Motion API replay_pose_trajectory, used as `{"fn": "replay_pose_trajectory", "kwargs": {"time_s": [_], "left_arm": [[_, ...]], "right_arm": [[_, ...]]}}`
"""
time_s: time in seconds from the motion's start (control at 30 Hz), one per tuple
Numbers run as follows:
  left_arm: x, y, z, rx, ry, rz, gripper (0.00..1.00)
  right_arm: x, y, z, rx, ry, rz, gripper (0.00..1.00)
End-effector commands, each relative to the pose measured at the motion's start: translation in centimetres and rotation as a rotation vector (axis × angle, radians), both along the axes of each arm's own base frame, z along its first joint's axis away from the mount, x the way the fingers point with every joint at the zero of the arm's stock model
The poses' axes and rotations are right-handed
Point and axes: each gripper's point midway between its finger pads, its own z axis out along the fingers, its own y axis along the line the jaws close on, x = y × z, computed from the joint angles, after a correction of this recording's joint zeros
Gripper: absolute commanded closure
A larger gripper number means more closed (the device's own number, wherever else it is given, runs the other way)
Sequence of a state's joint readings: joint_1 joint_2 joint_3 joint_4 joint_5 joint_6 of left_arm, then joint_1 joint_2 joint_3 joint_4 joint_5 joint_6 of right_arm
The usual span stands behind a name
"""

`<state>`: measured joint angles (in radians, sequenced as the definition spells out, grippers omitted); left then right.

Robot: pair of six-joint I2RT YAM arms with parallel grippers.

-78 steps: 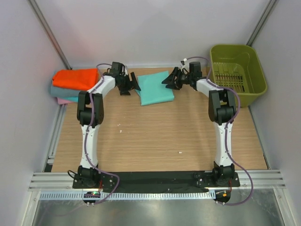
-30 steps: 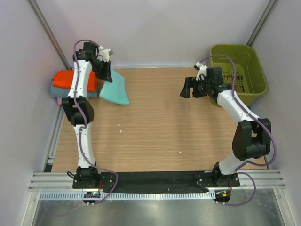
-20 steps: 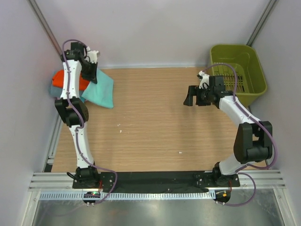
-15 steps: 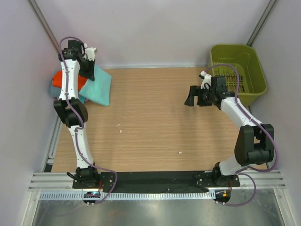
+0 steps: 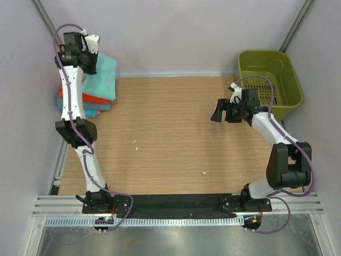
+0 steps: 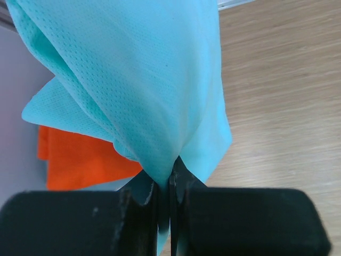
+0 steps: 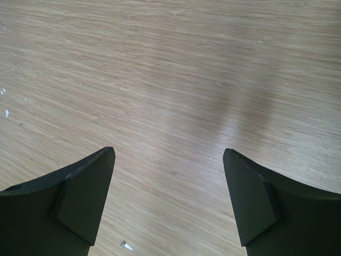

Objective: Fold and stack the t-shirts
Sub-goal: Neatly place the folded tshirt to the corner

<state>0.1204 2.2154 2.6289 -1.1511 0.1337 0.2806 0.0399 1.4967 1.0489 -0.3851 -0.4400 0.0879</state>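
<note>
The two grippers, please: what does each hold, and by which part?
The left gripper pinches the mint shirt at a bunched edge; the right gripper is open, holding nothing.

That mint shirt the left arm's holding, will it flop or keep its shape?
Probably floppy: the mint shirt drapes in loose folds from where the left tool pinches it. Likely light, since a thin pinch carries it. Its fold may slump on release.

Soft, even light is filling every view.
A faint, blurry shadow is lying on the worktop [image 7: 160,80] in the right wrist view; the mint-green t-shirt [image 6: 149,80] is showing its weave sharply.
</note>
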Motion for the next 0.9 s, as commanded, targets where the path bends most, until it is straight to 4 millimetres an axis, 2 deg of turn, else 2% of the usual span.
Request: {"fn": "replay_pose_trajectory", "kwargs": {"time_s": [0.0, 0.13, 0.27, 0.3, 0.33, 0.43, 0.57, 0.73, 0.77, 0.87], "left_arm": [[0.1, 3.1, 5.7, 0.172, -0.16, 0.025, 1.0], [0.4, 5.0, 5.0, 0.261, -0.138, 0.039, 1.0], [0.9, 6.9, 3.3, 0.327, -0.094, 0.077, 1.0], [1.2, 8.0, 2.6, 0.371, -0.075, 0.114, 1.0], [1.3, 8.5, 2.2, 0.391, -0.067, 0.131, 1.0], [2.1, 10.3, 1.3, 0.464, -0.052, 0.198, 1.0], [3.2, 10.6, 0.1, 0.487, -0.049, 0.211, 0.99], [3.7, 11.4, -1.5, 0.51, -0.025, 0.269, 1.0], [3.4, 12.2, -1.4, 0.53, -0.027, 0.332, 1.0], [3.7, 12.8, -1.4, 0.539, -0.048, 0.389, 1.0]], "right_arm": [[0.6, 0.0, 2.3, 0.035, -0.079, -0.007, 0.11], [0.5, -0.2, 2.3, 0.037, -0.08, -0.016, 0.11], [0.5, -0.4, 2.1, 0.046, -0.075, -0.026, 0.11], [0.4, -0.4, 2.0, 0.049, -0.073, -0.027, 0.11], [0.6, -1.2, 1.9, 0.058, -0.07, -0.058, 0.11], [0.5, -1.6, 1.7, 0.071, -0.063, -0.072, 0.11], [0.3, -2.0, 1.6, 0.084, -0.055, -0.09, 0.11], [0.1, -2.6, 1.6, 0.09, -0.053, -0.108, 0.11], [0.1, -2.7, 1.5, 0.09, -0.053, -0.111, 0.11], [-0.2, -3.0, 1.4, 0.094, -0.051, -0.122, 0.11]]}}
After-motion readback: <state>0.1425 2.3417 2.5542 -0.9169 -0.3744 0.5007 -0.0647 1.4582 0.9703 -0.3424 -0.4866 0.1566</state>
